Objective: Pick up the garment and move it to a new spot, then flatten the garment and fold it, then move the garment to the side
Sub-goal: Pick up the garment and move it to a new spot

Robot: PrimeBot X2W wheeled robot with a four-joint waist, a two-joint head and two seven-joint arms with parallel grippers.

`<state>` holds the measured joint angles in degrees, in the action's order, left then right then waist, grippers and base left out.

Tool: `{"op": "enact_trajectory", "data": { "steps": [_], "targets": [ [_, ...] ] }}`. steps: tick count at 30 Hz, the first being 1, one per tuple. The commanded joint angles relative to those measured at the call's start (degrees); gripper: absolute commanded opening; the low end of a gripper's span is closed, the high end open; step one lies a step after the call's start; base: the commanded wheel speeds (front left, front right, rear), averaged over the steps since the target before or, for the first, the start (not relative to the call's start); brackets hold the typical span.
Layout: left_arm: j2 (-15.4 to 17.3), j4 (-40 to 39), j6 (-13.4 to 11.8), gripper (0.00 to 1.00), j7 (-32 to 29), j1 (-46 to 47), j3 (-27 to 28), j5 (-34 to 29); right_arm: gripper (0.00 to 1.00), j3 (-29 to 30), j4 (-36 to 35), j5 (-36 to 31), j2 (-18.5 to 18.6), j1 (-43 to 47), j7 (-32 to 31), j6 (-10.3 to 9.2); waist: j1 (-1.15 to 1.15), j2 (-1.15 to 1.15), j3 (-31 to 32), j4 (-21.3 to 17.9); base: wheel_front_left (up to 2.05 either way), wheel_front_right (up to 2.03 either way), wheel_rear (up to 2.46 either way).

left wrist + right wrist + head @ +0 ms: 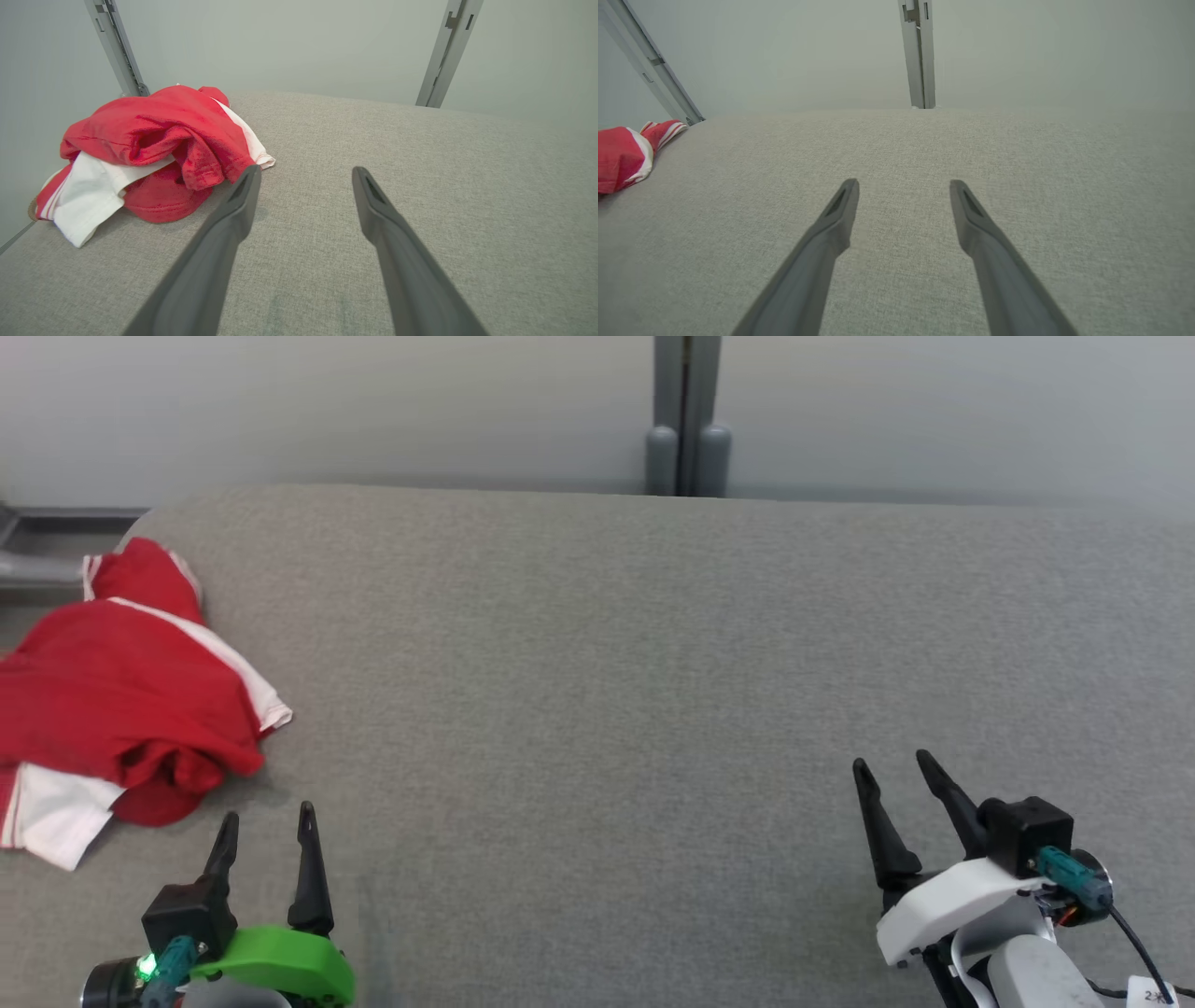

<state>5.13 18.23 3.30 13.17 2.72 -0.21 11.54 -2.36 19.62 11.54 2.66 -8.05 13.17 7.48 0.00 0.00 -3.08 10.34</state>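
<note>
A crumpled red garment (121,700) with white trim lies bunched at the left edge of the grey fabric surface (653,691). My left gripper (266,814) stands open just in front of it, a little to its right, with nothing between its fingers. In the left wrist view the garment (154,140) sits ahead and to the left of the open left gripper (303,173), close to the left fingertip. Far over at the lower right, my right gripper (892,763) is open and holds nothing. The right wrist view shows the right gripper (903,185) over bare fabric, the garment (623,156) far left.
A pale wall stands behind the surface, with a grey upright post (686,420) at its middle. A grey rail (37,537) runs beyond the rounded far left corner. The surface's far edge (653,493) crosses the whole view.
</note>
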Motion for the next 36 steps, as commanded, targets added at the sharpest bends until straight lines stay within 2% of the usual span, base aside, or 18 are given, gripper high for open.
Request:
{"op": "enact_trajectory", "data": {
  "steps": [1, 6, 9, 17, 27, 32, 36],
  "targets": [
    [-0.09, 0.43, 0.34, 1.00, 0.53, -0.11, 0.80, -1.28, 1.00, -0.66, 0.39, -1.32, 0.31, -1.05, 0.55, 0.02, 0.00, 0.00, -1.57, 6.64, 0.00, 0.00, 0.00],
    [-0.59, 1.67, 0.55, 1.00, 1.10, -0.79, 3.46, -3.24, 1.00, -3.18, 1.57, -3.11, 0.34, -2.45, 1.06, 0.02, 0.00, 0.00, -2.50, 11.79, 0.00, 0.00, 0.00],
    [-0.83, 2.66, -0.59, 1.00, 1.29, -1.65, 5.51, -4.63, 1.00, -4.64, 2.28, -4.07, 0.38, -2.97, 1.31, 0.01, 0.00, 0.00, -2.61, 14.33, 0.00, 0.00, 0.00],
    [-1.69, 4.55, -0.56, 1.00, 2.19, -1.23, 9.93, -6.78, 1.00, -6.78, 3.15, -6.80, 0.41, -3.26, 2.15, 0.01, 0.00, 0.00, -3.33, 17.57, 0.00, 0.00, 0.00],
    [-2.03, 8.21, 2.61, 1.00, 2.08, 6.36, 14.70, -2.57, 1.00, -6.31, 2.86, -9.54, 0.41, -4.99, 2.12, 0.01, 0.00, 0.00, -8.23, 14.88, 0.00, 0.00, 0.00],
    [0.85, 11.79, 4.03, 1.00, 2.08, 15.17, 15.54, -0.92, 1.00, -5.85, 1.78, -11.97, 0.41, -7.11, 2.11, 0.01, 0.00, 0.00, -13.07, 13.44, 0.00, 0.00, 0.00],
    [3.92, 14.90, 4.21, 1.00, 2.01, 22.73, 12.16, 2.21, 1.00, -5.04, 1.37, -13.67, 0.41, -8.60, 2.11, 0.01, 0.00, 0.00, -16.62, 12.55, 0.00, 0.00, 0.00]
  ]
}}
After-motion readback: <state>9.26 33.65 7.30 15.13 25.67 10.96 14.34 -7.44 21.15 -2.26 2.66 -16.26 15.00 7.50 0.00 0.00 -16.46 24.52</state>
